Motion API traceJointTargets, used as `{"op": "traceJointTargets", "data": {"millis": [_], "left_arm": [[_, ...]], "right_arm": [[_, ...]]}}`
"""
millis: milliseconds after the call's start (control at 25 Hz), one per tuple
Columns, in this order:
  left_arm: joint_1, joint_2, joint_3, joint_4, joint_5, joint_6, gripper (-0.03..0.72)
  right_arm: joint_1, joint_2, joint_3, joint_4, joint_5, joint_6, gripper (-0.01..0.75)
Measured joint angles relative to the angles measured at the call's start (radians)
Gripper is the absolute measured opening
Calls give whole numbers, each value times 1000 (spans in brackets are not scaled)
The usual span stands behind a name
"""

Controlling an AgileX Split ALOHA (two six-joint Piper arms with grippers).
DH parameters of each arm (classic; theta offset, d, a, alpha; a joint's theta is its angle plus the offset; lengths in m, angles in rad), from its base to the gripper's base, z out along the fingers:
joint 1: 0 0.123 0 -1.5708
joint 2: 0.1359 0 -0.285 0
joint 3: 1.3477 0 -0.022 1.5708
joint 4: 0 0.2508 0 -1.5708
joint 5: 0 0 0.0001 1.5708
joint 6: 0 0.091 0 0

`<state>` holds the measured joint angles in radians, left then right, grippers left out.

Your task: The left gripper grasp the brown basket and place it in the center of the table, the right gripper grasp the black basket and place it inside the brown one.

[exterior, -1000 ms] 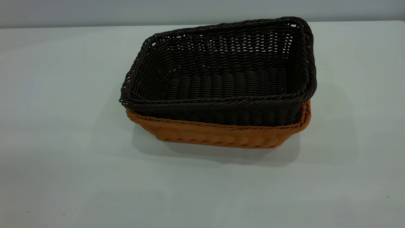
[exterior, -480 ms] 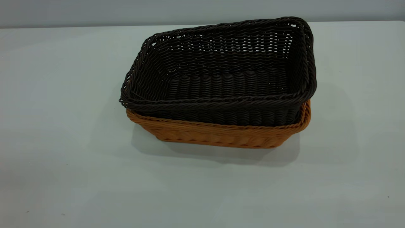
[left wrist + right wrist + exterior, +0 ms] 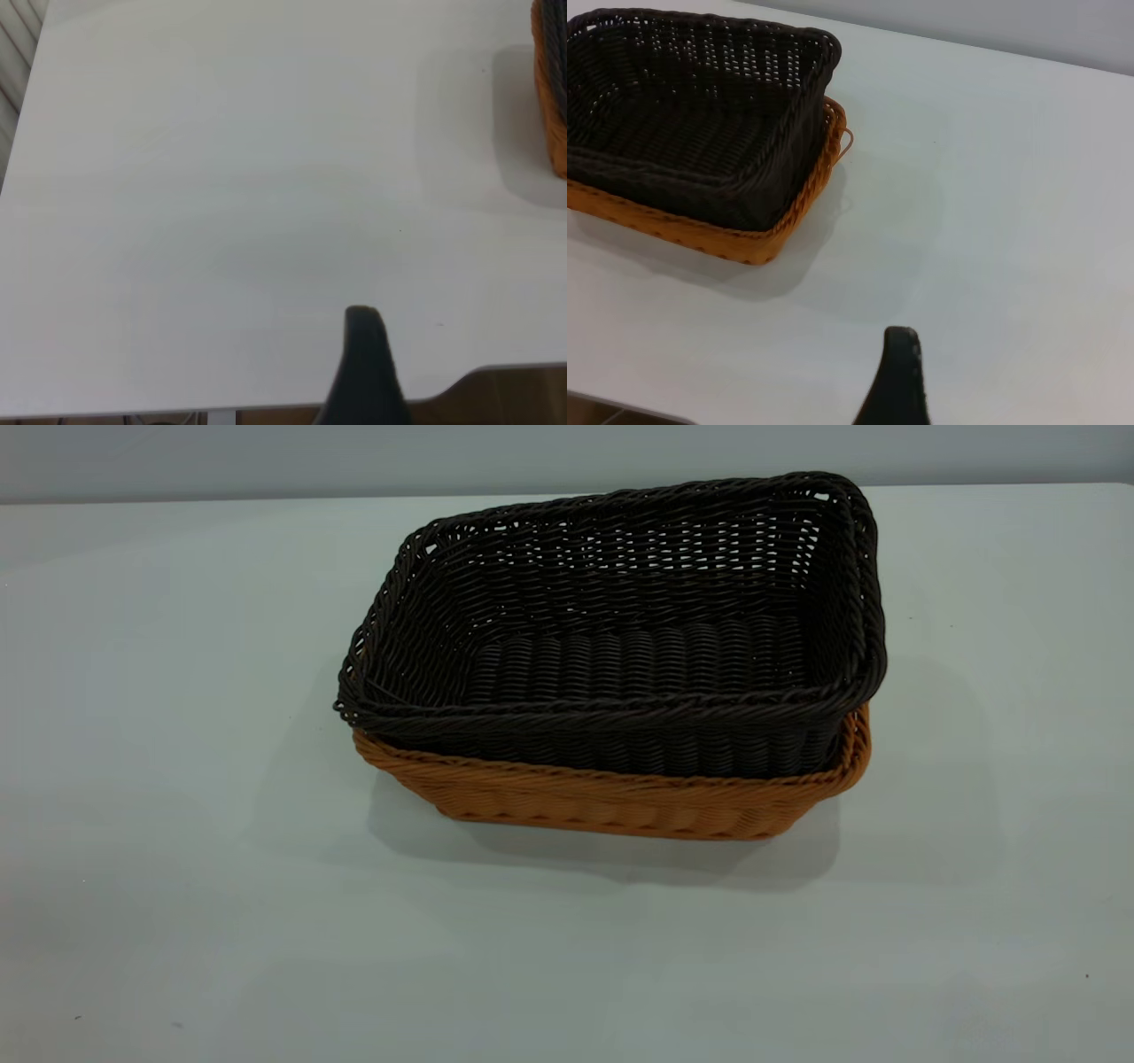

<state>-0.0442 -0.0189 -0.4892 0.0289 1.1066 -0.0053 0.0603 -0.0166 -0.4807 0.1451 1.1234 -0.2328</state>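
Note:
The black basket [image 3: 620, 646] sits nested inside the brown basket [image 3: 620, 806] at the middle of the table [image 3: 177, 868], its rim higher and slightly skewed. Neither gripper shows in the exterior view. In the right wrist view the nested black basket [image 3: 700, 115] and brown basket [image 3: 744, 243] lie well away from my right gripper [image 3: 966, 372], of which one black finger [image 3: 901, 363] shows with nothing beside it. In the left wrist view my left gripper [image 3: 434, 372] shows one finger [image 3: 363, 345] over bare table, far from the brown basket's end [image 3: 554, 97]. Both grippers are empty.
The table's near edge [image 3: 496, 370] runs just by the left gripper, with brown floor beyond it. A grey wall [image 3: 567, 452] stands behind the table's far edge.

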Motion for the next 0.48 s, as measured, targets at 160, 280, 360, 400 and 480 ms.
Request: {"op": "traceJointTargets", "data": {"millis": [160, 280, 360, 400, 480], "left_arm": [[0, 0, 0, 0, 0, -1, 498], [0, 0, 0, 0, 0, -1, 498], [0, 0, 0, 0, 0, -2, 498], [0, 0, 0, 0, 0, -2, 498], [0, 0, 0, 0, 0, -2, 498]], "right_arm": [[0, 0, 0, 0, 0, 0, 572], [0, 0, 0, 0, 0, 0, 572], [0, 0, 0, 0, 0, 0, 572], [0, 0, 0, 0, 0, 9, 572], [0, 0, 0, -10, 0, 50, 572]]}}
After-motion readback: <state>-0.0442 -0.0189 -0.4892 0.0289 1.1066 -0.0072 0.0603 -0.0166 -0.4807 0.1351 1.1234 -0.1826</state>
